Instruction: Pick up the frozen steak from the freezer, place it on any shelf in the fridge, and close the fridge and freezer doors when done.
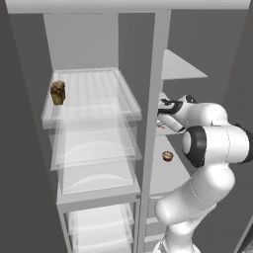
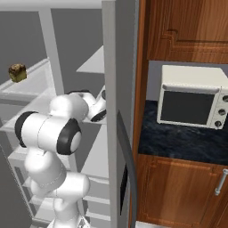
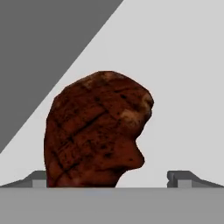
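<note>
In the hand view a dark, reddish-brown steak [image 3: 94, 131] with a scored surface is seen just in front of the claw [image 3: 111, 179], standing between the two dark fingertips [image 3: 181, 178]. The left tip is partly covered by the meat, while a clear gap is left between the meat and the right tip; whether the steak is actually being pinched cannot be told, though the fingers are plainly spread wider than the meat's lower edge. A pale shelf surface is seen behind the steak, with a dark grey wall at the upper left.

From the base cameras the white arm [image 1: 207, 163] is seen reaching forward into the right-hand compartment, beside the white vertical divider [image 1: 150, 128]. Its hand [image 1: 170, 111] is held level with a pale shelf there — the fingers themselves are hidden. A small round brownish item [image 1: 167, 156] is seen on a lower shelf below the hand.

In the right base view a tall grey door [image 2: 116, 89] is seen edge-on and standing open, with its dark handle [image 2: 129, 164] curving down the front.

Farther off, in the left compartment, a small golden-brown lump [image 1: 58, 92] — possibly bread — is seen on the upper translucent shelf [image 1: 99, 99]. To the right of the fridge a white toaster oven [image 2: 192, 96] is set on a dark worktop [image 2: 178, 142] above wooden cabinets [image 2: 178, 196].
</note>
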Motion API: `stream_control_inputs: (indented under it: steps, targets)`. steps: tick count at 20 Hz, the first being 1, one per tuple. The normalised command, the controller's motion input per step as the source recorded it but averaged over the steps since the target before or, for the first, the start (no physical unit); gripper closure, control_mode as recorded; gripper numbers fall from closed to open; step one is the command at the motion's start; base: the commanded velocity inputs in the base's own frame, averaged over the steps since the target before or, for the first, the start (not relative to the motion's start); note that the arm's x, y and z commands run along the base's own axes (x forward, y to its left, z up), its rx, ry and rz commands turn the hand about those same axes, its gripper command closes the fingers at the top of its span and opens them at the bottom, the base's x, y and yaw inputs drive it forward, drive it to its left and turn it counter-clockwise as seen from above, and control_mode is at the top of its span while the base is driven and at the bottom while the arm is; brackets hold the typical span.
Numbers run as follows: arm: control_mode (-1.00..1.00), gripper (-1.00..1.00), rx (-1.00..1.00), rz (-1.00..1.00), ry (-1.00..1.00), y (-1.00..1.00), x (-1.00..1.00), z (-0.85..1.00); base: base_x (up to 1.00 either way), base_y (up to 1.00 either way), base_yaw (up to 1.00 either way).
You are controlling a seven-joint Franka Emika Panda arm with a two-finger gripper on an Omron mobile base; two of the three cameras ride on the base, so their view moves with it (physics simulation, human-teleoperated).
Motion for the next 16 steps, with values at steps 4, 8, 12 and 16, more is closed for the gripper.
stream_control_inputs:
  steps: [4, 8, 12, 16]
  targets:
    - [-1.0, -1.0, -0.05, 0.0, 0.0, 0.07, 0.51, -0.22, 0.0, 0.0, 0.0]
    - [-1.0, 1.0, -0.09, 0.0, 0.0, 0.01, 0.33, -0.34, 0.0, 0.0, 0.0]
    - [-1.0, 1.0, -0.05, 0.01, 0.0, 0.0, 0.08, -0.41, 0.0, 0.0, 0.0]
    - [-1.0, 1.0, 0.0, 0.0, 0.0, 0.0, 0.0, -0.03, 0.0, 0.0, 0.0]
